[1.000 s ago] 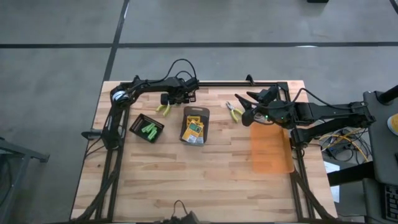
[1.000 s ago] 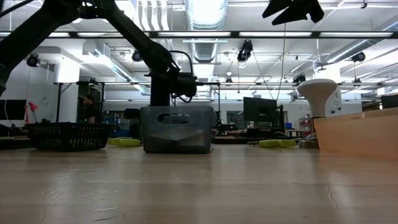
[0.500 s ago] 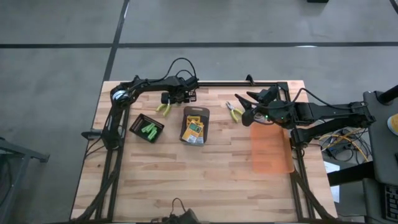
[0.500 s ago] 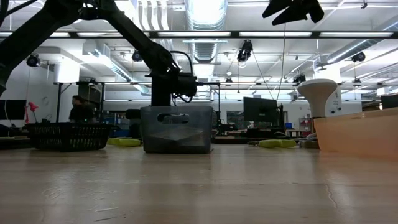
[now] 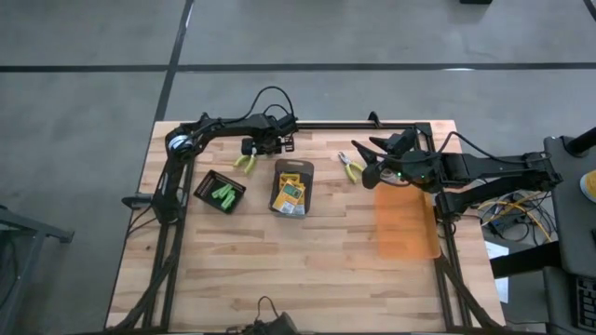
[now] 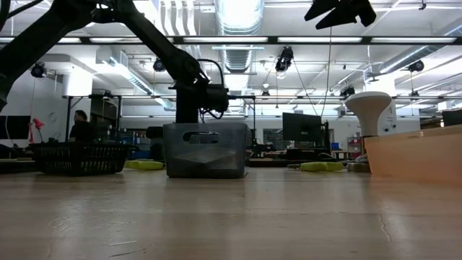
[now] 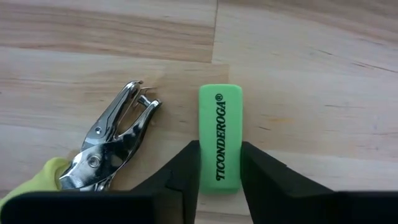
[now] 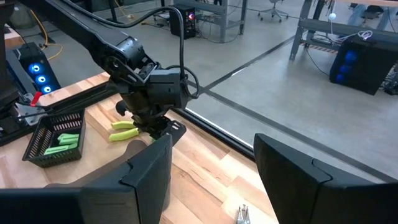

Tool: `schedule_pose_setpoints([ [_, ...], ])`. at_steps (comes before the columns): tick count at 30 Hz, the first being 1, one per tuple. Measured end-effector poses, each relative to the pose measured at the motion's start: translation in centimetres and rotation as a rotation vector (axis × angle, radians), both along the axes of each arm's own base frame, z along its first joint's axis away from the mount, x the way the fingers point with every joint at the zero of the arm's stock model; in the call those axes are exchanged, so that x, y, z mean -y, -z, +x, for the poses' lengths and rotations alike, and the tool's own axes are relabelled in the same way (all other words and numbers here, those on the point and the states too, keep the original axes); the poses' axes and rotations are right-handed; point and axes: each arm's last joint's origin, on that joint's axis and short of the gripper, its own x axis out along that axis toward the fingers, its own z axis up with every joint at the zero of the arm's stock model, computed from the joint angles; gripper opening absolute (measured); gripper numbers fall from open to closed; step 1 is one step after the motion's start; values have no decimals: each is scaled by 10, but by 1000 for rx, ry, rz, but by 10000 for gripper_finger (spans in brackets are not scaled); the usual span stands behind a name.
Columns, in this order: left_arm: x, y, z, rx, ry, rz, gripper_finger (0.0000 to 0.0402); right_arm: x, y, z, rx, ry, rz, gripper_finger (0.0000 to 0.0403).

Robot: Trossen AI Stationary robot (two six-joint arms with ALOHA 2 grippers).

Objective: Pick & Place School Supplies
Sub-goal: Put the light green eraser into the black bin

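Observation:
My left gripper (image 5: 250, 149) is down at the table's far side, its fingers on either side of a short bright-green stick (image 7: 220, 134) that lies flat on the wood. One pair of pliers with yellow-green handles (image 7: 115, 146) lies just beside that stick. The second pair of pliers (image 5: 352, 168) lies near my right gripper (image 5: 366, 160), which hangs open above the table (image 6: 339, 11). More green sticks sit in a small black basket (image 5: 220, 192). The crayon boxes (image 5: 291, 194) lie in the dark grey tray (image 5: 296, 167). My left gripper pinches the green stick between its two fingers (image 7: 186, 168) at the stick's end nearest the wrist (image 7: 219, 177). The fingers come from above and lie along the stick's long sides. The stick lies flat on the table.
A translucent orange bin (image 5: 405, 223) stands at the table's right side. The black basket (image 6: 79, 157) and the grey tray (image 6: 205, 149) stand mid-table. The near half of the table is bare wood (image 5: 279, 270). A person (image 6: 78, 126) is in the room beyond.
Both arms and all the things on the table have kept still. A person in the room beyond the table has walked toward the low view's left.

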Motion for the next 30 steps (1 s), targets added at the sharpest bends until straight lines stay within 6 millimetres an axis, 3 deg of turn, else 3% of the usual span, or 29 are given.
schedule_pose_setpoints([
  [6,0,0,0,-3,0,0,92,0,0,0,0,0,0,224],
  [14,-4,-10,4,3,-8,26,105,0,0,0,0,0,0,224],
  [20,0,-43,8,20,-62,133,107,0,0,0,0,0,0,224],
  [30,16,-95,0,-81,-224,57,108,0,0,0,0,-1,0,224],
])
